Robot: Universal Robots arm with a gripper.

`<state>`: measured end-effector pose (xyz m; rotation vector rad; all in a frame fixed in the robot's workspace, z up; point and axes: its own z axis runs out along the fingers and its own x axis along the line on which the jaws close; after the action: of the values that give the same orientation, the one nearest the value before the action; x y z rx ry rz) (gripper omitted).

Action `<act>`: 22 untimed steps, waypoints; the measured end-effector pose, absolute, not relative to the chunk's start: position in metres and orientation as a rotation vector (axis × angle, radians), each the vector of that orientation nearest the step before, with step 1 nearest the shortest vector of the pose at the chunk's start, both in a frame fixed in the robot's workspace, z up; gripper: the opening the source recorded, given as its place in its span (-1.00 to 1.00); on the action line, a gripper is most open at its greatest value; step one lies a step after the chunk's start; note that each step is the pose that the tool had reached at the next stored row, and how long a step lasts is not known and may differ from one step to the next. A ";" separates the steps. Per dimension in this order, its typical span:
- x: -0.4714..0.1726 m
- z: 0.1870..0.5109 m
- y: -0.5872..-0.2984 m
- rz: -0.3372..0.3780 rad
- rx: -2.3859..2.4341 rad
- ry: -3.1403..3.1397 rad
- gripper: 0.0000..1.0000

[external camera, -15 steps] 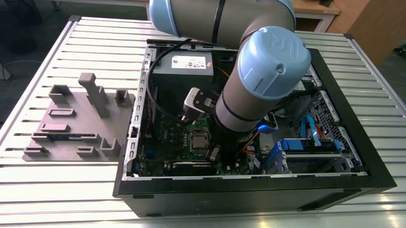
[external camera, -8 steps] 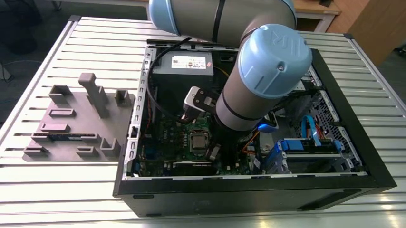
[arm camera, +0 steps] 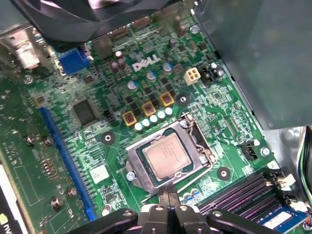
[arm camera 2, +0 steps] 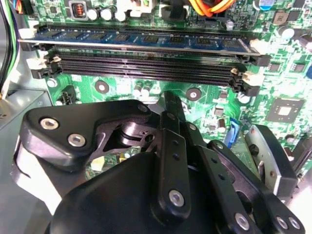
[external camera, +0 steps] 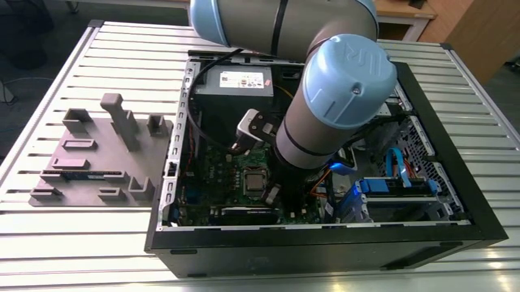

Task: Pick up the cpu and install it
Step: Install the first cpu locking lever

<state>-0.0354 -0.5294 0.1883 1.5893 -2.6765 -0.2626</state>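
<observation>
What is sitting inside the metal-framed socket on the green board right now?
The cpu lies flat inside the socket, its silver top facing up and the metal frame around it. The gripper sits at the socket's edge. The contacts underneath the cpu are covered.

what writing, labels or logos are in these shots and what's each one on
White logo on the green motherboard, first wrist view: a brand name, so not quoted.
White label on the grey power supply, exterior view: print too small to read.
Marking on the cpu lid: too faint to read.
White sticker on the motherboard: blurred.
Raised logo on the blue joint cap: a brand mark, not quoted.
</observation>
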 end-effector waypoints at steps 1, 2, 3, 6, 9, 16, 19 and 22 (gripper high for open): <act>-0.035 0.188 -0.529 -0.263 1.585 -2.679 -0.79; -0.035 0.188 -0.529 -0.263 1.584 -2.680 -0.79; -0.035 0.188 -0.529 -0.263 1.583 -2.681 -0.79; -0.035 0.188 -0.529 -0.263 1.583 -2.681 -0.79; -0.036 0.189 -0.529 -0.263 1.556 -2.698 -0.79; -0.036 0.192 -0.529 -0.263 1.487 -2.742 -0.79; -0.035 0.196 -0.529 -0.260 1.478 -2.747 -0.79; -0.036 0.196 -0.529 -0.260 1.457 -2.760 -0.79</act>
<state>-0.0360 -0.5293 0.1962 1.4566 -2.7600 -0.2595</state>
